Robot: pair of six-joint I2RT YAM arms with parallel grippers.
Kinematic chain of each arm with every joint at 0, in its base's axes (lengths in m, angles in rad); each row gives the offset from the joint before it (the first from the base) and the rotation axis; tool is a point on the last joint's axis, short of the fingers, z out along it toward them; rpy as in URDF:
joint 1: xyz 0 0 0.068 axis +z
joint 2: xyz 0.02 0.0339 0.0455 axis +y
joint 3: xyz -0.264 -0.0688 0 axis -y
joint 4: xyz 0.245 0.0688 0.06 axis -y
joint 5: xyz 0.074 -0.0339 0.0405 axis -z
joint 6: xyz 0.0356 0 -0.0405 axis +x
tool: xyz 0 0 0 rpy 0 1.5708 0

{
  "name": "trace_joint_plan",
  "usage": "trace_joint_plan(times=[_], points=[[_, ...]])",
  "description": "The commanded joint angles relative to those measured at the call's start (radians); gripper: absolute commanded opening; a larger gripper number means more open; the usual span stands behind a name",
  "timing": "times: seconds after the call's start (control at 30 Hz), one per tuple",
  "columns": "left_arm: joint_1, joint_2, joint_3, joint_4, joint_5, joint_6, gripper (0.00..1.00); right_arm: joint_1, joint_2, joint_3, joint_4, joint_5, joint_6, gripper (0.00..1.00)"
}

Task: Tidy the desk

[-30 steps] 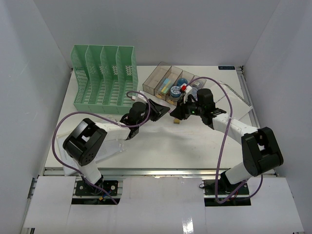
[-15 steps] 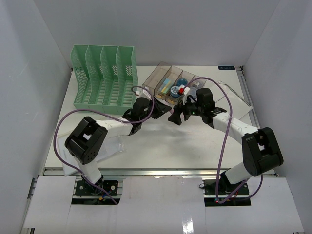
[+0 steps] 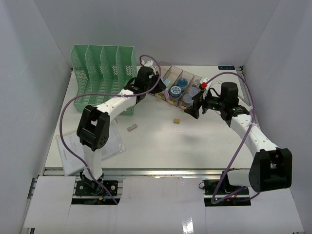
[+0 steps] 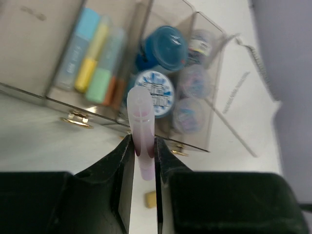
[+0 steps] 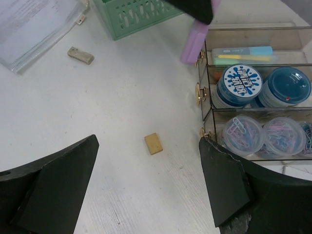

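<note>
My left gripper (image 3: 159, 89) (image 4: 143, 141) is shut on a pale lilac marker (image 4: 141, 122) (image 5: 193, 40) and holds it above the front edge of the clear four-compartment tray (image 3: 163, 69) (image 4: 29, 53). The tray holds pastel highlighters (image 4: 87, 53), blue jars (image 4: 163, 46) and tubs of paper clips (image 5: 248, 136). My right gripper (image 3: 194, 109) (image 5: 147, 141) hangs open over the white desk (image 3: 161, 144), with a small tan eraser (image 3: 177, 120) (image 5: 153, 144) lying below it between its fingers, untouched.
A green slotted file rack (image 3: 102, 78) stands at the back left. A brown eraser (image 3: 131, 127) (image 5: 80, 55) lies mid-desk. A clear sleeve of papers (image 3: 73, 146) sits front left. A spiral notebook (image 3: 243, 95) lies at the right edge.
The left arm swung back from mid-desk to the tray, carrying the lilac marker. The right gripper opened and drew back to the right, leaving the tan eraser on the desk.
</note>
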Motion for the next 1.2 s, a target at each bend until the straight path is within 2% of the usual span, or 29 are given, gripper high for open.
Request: trace_joint_plan(times=[0.0,0.07,0.23,0.4,0.47,0.53,0.67,0.73,0.87,1.03,1.1,1.17], points=[[0.023,0.123,0.31,-0.285,-0.096,0.221,0.0,-0.014,-0.045,-0.024,0.014,-0.067,-0.021,0.9],[0.025,0.177,0.443,-0.316,-0.123,0.247,0.0,-0.018,-0.046,-0.028,0.019,-0.08,-0.015,0.9],[0.031,0.335,0.631,-0.366,-0.129,0.268,0.0,-0.027,-0.058,-0.042,0.018,-0.092,-0.007,0.9],[0.031,0.417,0.719,-0.377,-0.14,0.283,0.03,-0.047,-0.066,-0.055,0.048,-0.122,-0.017,0.9],[0.031,0.43,0.726,-0.381,-0.144,0.293,0.15,-0.053,-0.063,-0.059,0.048,-0.168,-0.028,0.9],[0.031,0.438,0.727,-0.387,-0.137,0.309,0.37,-0.057,-0.054,-0.072,0.042,-0.296,-0.062,0.9],[0.029,0.442,0.725,-0.407,-0.137,0.33,0.67,-0.057,-0.043,-0.092,-0.02,-0.465,-0.202,0.9],[0.028,0.44,0.726,-0.41,-0.121,0.334,0.75,-0.055,-0.058,-0.119,-0.043,-0.498,-0.292,0.9],[0.028,0.421,0.745,-0.409,-0.099,0.334,0.78,-0.051,-0.07,-0.161,-0.052,-0.482,-0.365,0.9],[0.029,0.311,0.694,-0.406,-0.085,0.362,0.78,-0.008,-0.008,-0.101,-0.218,-0.361,-0.496,0.9],[0.029,0.219,0.609,-0.386,-0.03,0.39,0.79,0.038,0.013,-0.085,-0.269,-0.272,-0.552,0.9],[0.028,0.065,0.424,-0.351,0.02,0.434,0.79,0.105,0.03,-0.088,-0.289,-0.173,-0.64,0.91]])
